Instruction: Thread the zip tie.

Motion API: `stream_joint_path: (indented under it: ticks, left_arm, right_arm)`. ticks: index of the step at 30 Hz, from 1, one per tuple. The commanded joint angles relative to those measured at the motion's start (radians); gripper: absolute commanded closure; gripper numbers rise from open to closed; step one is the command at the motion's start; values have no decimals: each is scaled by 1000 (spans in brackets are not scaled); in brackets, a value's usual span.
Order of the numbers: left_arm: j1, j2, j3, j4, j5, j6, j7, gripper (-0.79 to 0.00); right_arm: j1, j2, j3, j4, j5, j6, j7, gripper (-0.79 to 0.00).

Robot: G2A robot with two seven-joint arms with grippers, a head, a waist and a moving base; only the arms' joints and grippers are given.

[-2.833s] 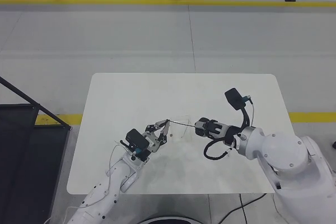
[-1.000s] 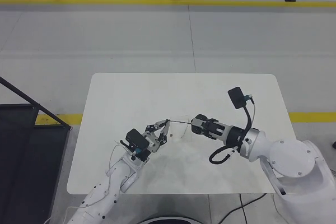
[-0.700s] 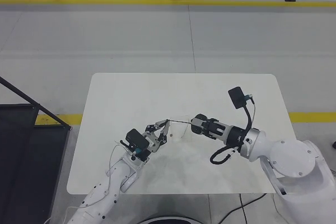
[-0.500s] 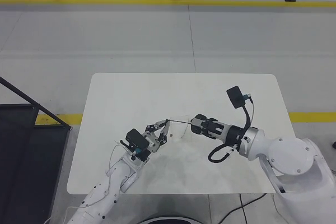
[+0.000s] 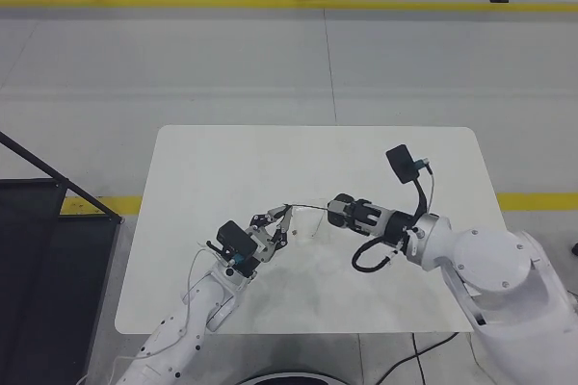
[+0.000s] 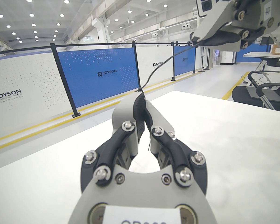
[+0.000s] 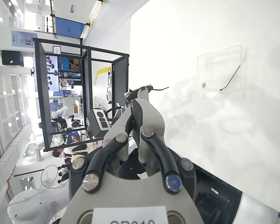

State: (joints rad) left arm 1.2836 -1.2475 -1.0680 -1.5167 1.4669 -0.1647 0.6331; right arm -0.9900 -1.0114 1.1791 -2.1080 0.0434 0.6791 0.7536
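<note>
You have both grippers above the middle of the table (image 5: 270, 154): the left gripper (image 5: 283, 212) on the robot's left, the right gripper (image 5: 333, 209) on its right, tips facing and near each other. The zip tie (image 5: 308, 207) spans the gap between them, off the table, one end pinched in each. You will find a clear sheet (image 7: 214, 71) flat on the table beneath that span, with a second tie (image 7: 232, 76) lying on it.
</note>
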Motion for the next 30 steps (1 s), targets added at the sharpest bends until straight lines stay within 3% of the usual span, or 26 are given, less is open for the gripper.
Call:
stream_joint_path:
  ticks: [1,16,30]
  left_arm:
    - [4,0,-4,-6,2,-2,2,0]
    - [16,-5,-16,-7,3,-2,35,0]
    - [11,-13,-3,6,51,19,53,0]
  right_arm:
    - [9,0,-8,2,-9,16,5,0]
    - [84,-6,-73,31,-43,173,11,0]
    - [104,-6,-115,17,-79,143,-1,0]
